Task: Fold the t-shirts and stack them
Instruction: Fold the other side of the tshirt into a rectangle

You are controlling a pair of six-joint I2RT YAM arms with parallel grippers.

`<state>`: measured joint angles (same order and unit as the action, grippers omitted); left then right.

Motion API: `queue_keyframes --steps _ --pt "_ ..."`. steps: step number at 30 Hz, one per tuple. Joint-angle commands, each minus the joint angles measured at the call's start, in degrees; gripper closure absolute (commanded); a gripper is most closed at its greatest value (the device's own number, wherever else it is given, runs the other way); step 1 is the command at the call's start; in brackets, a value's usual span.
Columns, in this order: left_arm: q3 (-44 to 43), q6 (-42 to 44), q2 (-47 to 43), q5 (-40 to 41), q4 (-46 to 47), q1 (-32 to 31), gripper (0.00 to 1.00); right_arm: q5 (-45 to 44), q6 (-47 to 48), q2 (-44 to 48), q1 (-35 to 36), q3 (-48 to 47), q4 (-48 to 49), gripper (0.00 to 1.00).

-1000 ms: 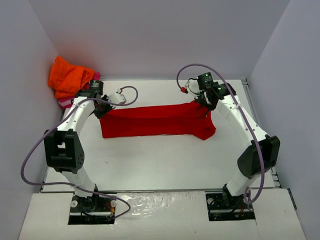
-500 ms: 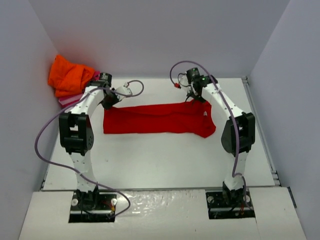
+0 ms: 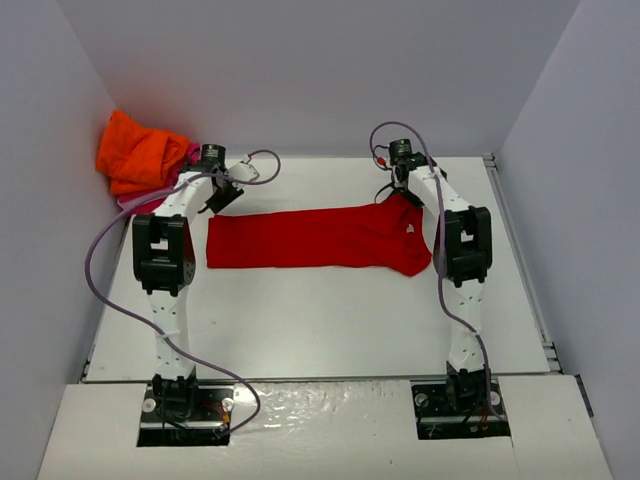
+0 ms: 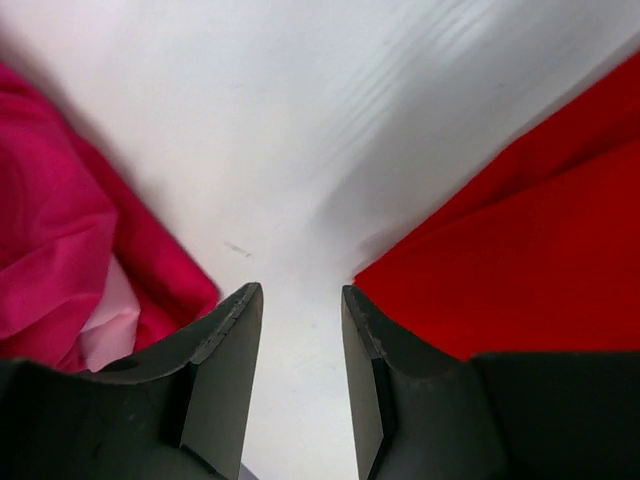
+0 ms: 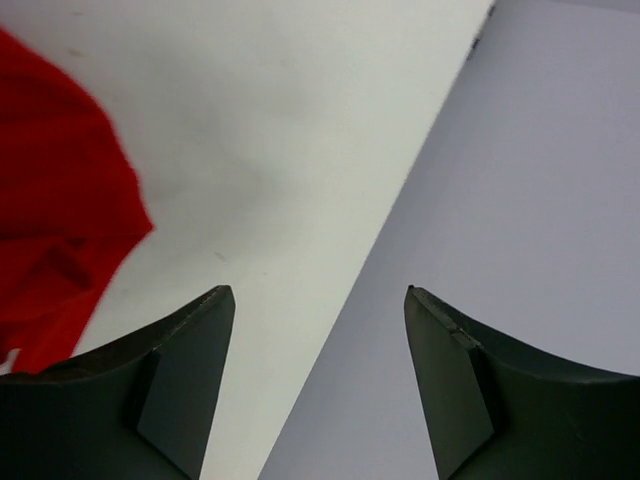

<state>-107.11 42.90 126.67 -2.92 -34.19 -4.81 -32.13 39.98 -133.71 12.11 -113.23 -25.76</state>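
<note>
Hovering at the two far corners of the red shirt [image 3: 310,237], both my grippers were empty.

Left gripper [image 4: 300,292]: jaws parted a little, with only bare table [image 4: 300,120] in the gap. The red shirt's corner lay just beside the right-hand finger; whether it touched, I could not tell. The pink shirt [image 4: 50,260] lay just beside the left-hand finger.

Right gripper [image 5: 318,292]: jaws set wider, nothing between them. The red cloth lay off to their left, apart from the finger, and the wall [image 5: 520,150] stood to their right.

The red shirt was spread flat as a long band, its long axis running from one gripper to the other, and its bulk lay on the near side of both. The end by the right gripper was the fuller one, with a sleeve reaching nearer and a small white label [image 3: 410,228]. Each arm was nearest its own end, so neither needed to cross over.

The orange shirt [image 3: 135,155] sat heaped with the pink one, beyond and to the left of the left gripper.

By my judgement, the next fold called for both grippers, one per end.
</note>
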Motion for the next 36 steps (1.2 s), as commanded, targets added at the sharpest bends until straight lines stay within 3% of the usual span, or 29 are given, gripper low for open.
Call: queue_keyframes --steps 1,4,8,9,10,13,25,36 --pt "1.71 -2.5 -9.92 1.08 4.4 3.39 0.66 -2.25 -1.75 14.58 0.44 1.46 4.74 0.35" --pt "5.09 -2.34 -14.87 -1.55 4.05 3.66 0.78 -0.17 -1.8 21.8 2.95 8.83 4.67 0.5" --pt "6.79 -1.99 -17.63 -5.39 0.2 2.23 0.87 1.19 -2.83 25.49 6.63 15.15 3.28 0.64" --pt "6.62 -1.74 -17.92 -6.84 -1.62 1.76 0.89 2.95 -3.35 26.07 7.35 16.09 2.74 0.71" --pt "6.89 -1.59 -18.23 -8.43 -2.98 1.41 0.96 5.3 -3.98 26.18 8.73 17.53 2.34 0.85" --pt "8.32 -0.79 -18.73 -10.22 -3.71 -0.12 1.0 9.26 -7.13 24.29 11.46 17.32 0.15 1.0" --pt "7.89 -1.15 -12.57 -18.08 -10.14 -1.7 1.0 20.61 -10.78 10.94 12.17 11.6 -6.83 1.0" --pt "0.77 3.69 2.06 -13.33 -22.48 0.64 1.0 18.88 -9.23 5.01 9.47 13.65 -11.58 1.0"
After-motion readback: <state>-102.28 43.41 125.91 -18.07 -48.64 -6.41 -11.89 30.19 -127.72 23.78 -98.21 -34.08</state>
